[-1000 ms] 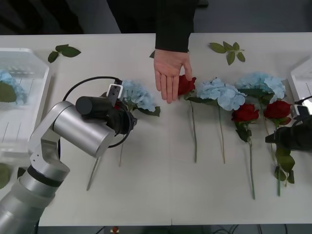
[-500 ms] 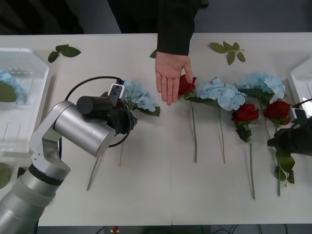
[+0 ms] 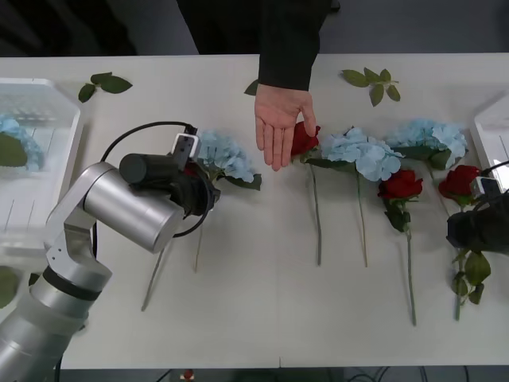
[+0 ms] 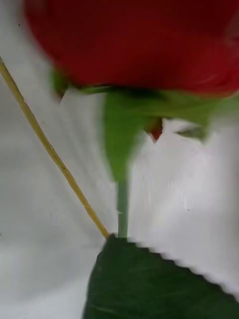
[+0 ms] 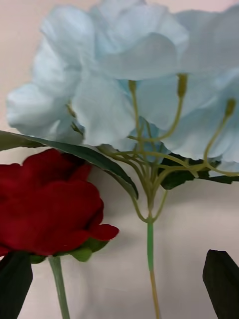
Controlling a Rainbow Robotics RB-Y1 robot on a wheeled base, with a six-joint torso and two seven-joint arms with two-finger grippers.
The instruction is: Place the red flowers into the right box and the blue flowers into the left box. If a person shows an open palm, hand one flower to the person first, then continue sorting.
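Evidently the sorting is barely begun — one blue flower (image 3: 16, 139) lies in the left box (image 3: 48, 171), while the rest are spread on the desk (image 3: 262, 318), and only an edge of the right box (image 3: 493, 131) shows, so its contents cannot be told. A person's open palm (image 3: 280, 127) is held out over the desk, so a handover looks due first. The right hand (image 3: 477, 231) sits on the stem of a red rose (image 3: 460, 181), whose head is just ahead of it; its fingers are pinched on the stem. Its wrist view shows a deep-red head (image 4: 134, 40) on a thin green stem above a dark leaf. The left hand (image 3: 195, 191) hovers just behind a blue hydrangea (image 3: 224, 155) — fluffy, pale, on branching stalks — with a second rose (image 5: 50, 204) beside it; its fingers are open. Near the palm lie another rose (image 3: 304, 139), two hydrangeas (image 3: 362, 153) and a further rose (image 3: 400, 187).
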